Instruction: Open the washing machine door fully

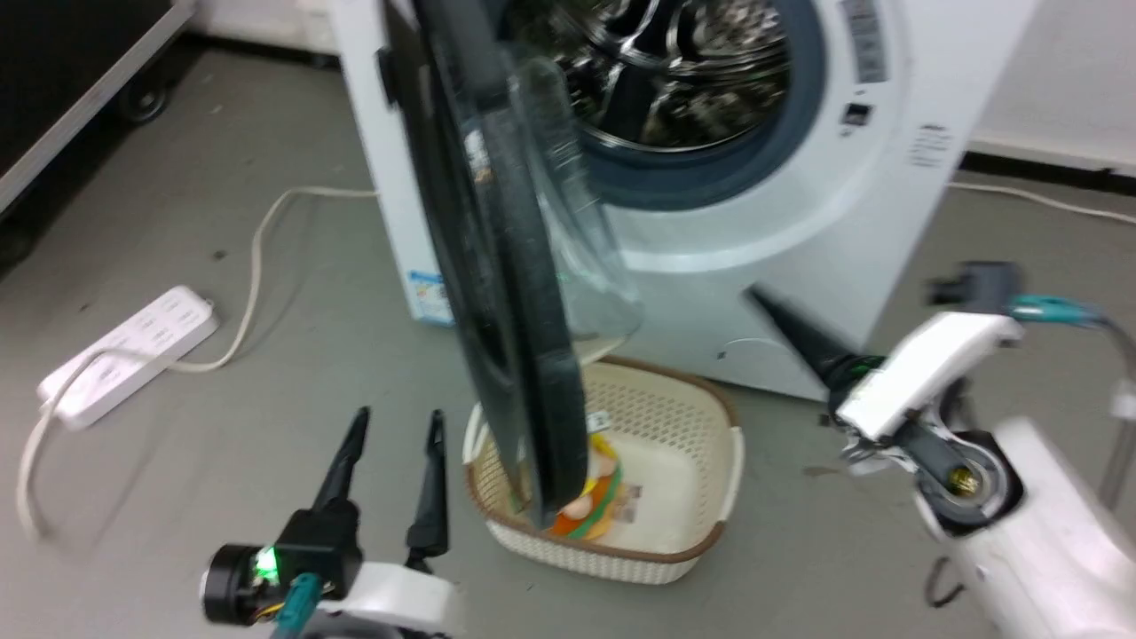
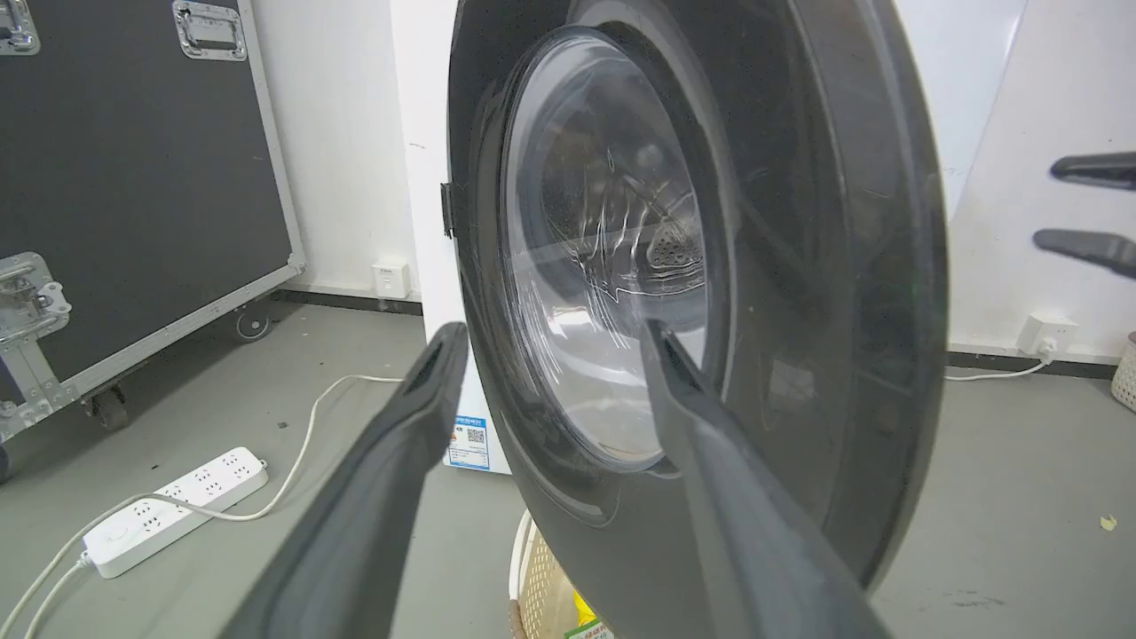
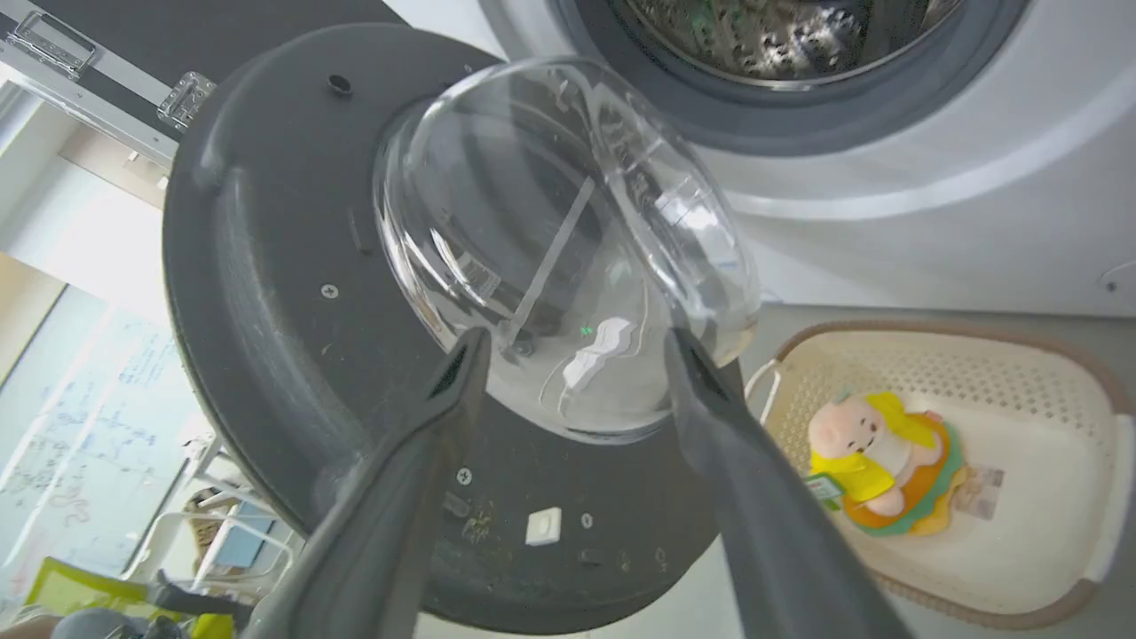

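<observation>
Finds the washing machine door (image 1: 497, 293) swung well out from the front of the white washing machine (image 1: 799, 222), hinged at that front's left edge and seen almost edge-on from the head, clear glass bowl bulging toward the machine side. Leaves the steel drum (image 1: 674, 71) and its grey ring uncovered. Shows the door's lower rim hanging over the left edge of a cream basket (image 1: 719, 461) on the floor (image 1: 311, 355), just before the machine, with a plush toy (image 3: 879, 461) inside. Places the left hand (image 1: 399, 415) low on the door's outer side, near it but apart, fingers spread, grasping nothing. Places the right hand (image 3: 577, 342) on the inner side, pointing at the glass bowl, fingers likewise parted, released, nothing between them; cannot tell any touch with the door. Notes a white power strip (image 1: 133, 351) with its cable on the floor toward the left, well apart from the door.
</observation>
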Available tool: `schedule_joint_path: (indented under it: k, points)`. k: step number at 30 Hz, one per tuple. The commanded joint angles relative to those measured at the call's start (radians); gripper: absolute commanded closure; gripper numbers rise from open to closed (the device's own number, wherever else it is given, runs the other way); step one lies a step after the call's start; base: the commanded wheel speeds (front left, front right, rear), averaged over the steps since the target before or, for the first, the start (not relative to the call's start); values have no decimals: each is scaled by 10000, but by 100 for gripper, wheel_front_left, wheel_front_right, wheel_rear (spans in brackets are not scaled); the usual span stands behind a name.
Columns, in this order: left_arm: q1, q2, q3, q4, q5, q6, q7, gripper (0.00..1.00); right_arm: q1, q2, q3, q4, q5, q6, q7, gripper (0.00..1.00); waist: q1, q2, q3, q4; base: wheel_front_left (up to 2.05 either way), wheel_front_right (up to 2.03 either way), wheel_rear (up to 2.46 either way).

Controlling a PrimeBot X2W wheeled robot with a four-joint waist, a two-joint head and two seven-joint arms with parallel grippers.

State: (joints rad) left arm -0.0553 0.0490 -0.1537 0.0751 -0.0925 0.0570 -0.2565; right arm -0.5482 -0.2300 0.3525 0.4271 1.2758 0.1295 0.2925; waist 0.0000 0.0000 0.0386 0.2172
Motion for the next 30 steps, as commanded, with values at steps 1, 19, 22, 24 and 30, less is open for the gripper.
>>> schedule_joint_path:
  k: [1,19,22,24,30]
  points:
    - [181,16,119,10,-27,-26,-53,0,284,-292,51,-382,-497,12,-724,0,0,0,-304,-429,0,0,0]
    - [988,117,1280,29,94,-686,-53,0,4852,134,-2609,-3300,-10401,12,-5538,0,0,0,-938,-1729,0,0,0]
    - [1013,106,1372,111,62,-809,-53,0,5853,1131,-3234,-3828,-11308,12,-5540,0,0,0,-946,-1789,0,0,0]
    - [1019,99,1407,183,67,-889,-53,0,6262,1448,-3308,-4046,-11665,12,-5540,0,0,0,-948,-1832,0,0,0]
    - [1055,74,1407,362,150,-1044,-53,0,6728,1745,-3235,-4110,-12033,12,-5541,0,0,0,-977,-1876,0,0,0]
